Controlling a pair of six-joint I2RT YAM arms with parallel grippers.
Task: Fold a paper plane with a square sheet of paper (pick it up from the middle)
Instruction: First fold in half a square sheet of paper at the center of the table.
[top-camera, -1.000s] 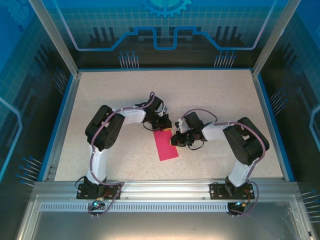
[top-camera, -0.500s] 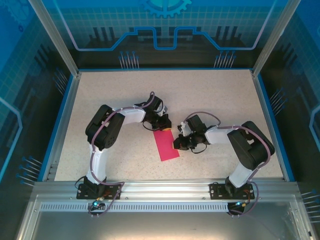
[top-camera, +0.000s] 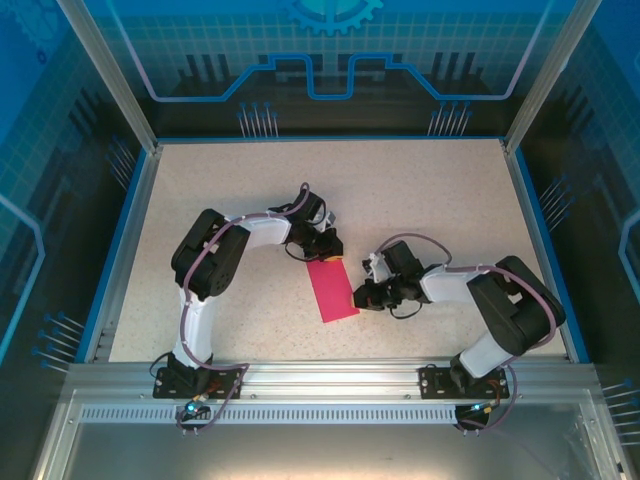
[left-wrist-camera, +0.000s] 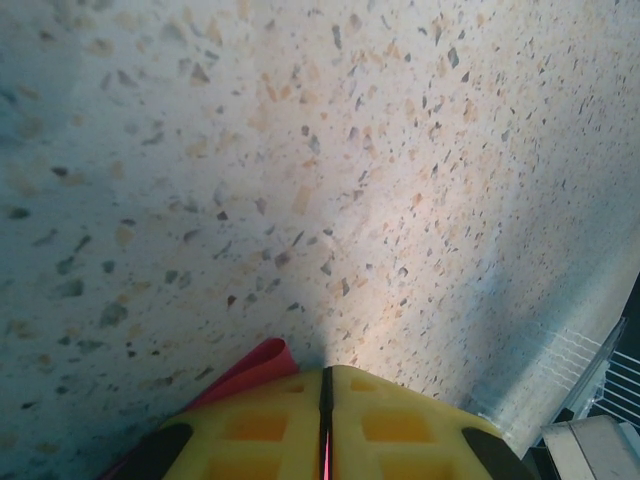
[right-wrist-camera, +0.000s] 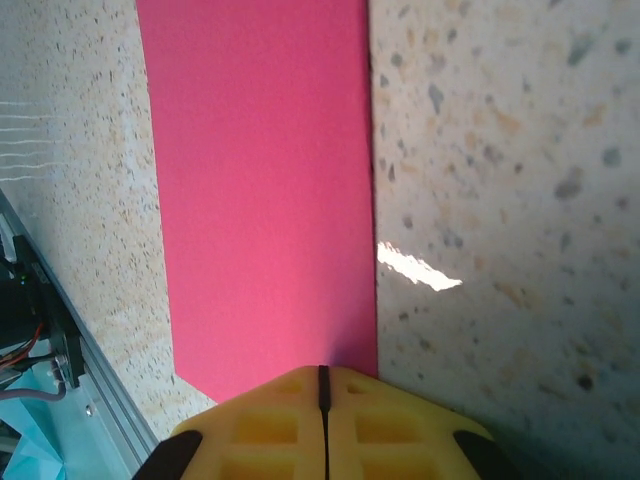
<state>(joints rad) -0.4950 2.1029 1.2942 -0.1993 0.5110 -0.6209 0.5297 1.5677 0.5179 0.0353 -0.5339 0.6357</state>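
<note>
The paper (top-camera: 332, 291) lies mid-table, folded to a narrow strip (just the first fold, I judge). The left gripper (left-wrist-camera: 325, 385) pinches its far end. The right gripper (right-wrist-camera: 322, 385), closed, sits at its right edge. Nose and wing folds remain.

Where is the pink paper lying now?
In the top view, the pink paper lies folded on the table, near its middle, between the grippers: the left gripper at its far end, the right gripper at its right edge.

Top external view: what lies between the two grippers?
The folded pink sheet of paper, in the top external view: left gripper pinching its far end, right gripper at its right edge.
</note>
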